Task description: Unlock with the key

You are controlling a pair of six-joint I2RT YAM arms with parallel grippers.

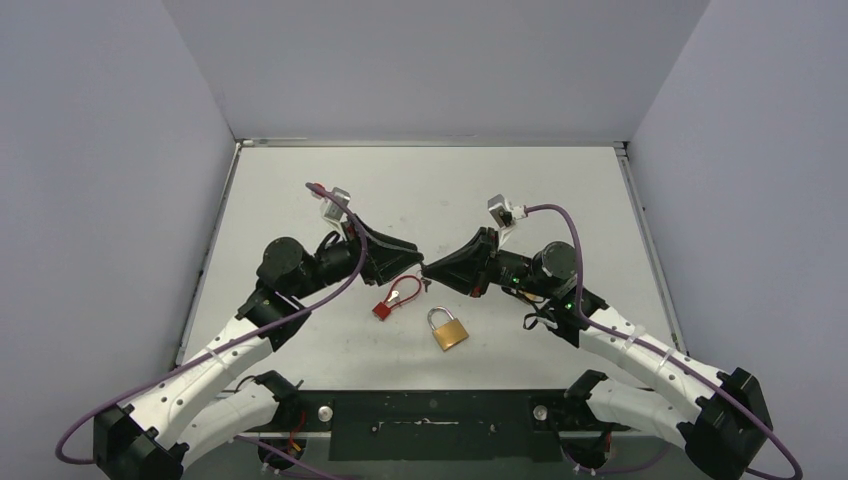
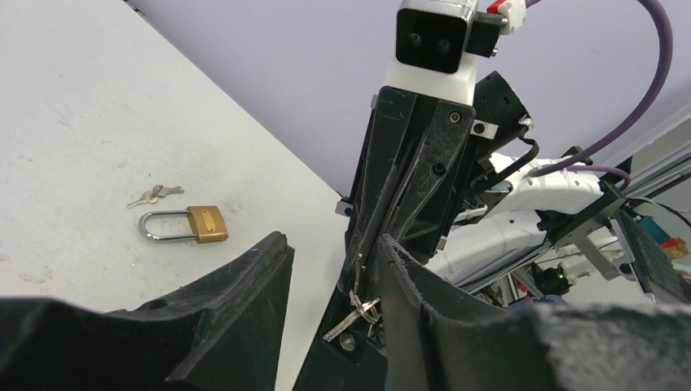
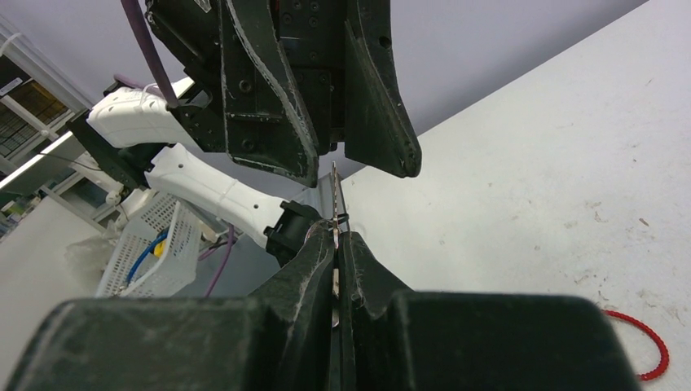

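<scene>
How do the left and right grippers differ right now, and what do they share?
The left gripper stands open; the right gripper is shut. The right gripper pinches a key, its blade sticking out towards the left gripper's gap; the left gripper holds nothing. Shared: both are black, raised off the table, and face each other tip to tip.

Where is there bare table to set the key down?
The far table, between the arms and the back wall, is bare; so is the patch right of the padlock. The middle is crowded: left gripper and right gripper meet by the red cable loop.
</scene>
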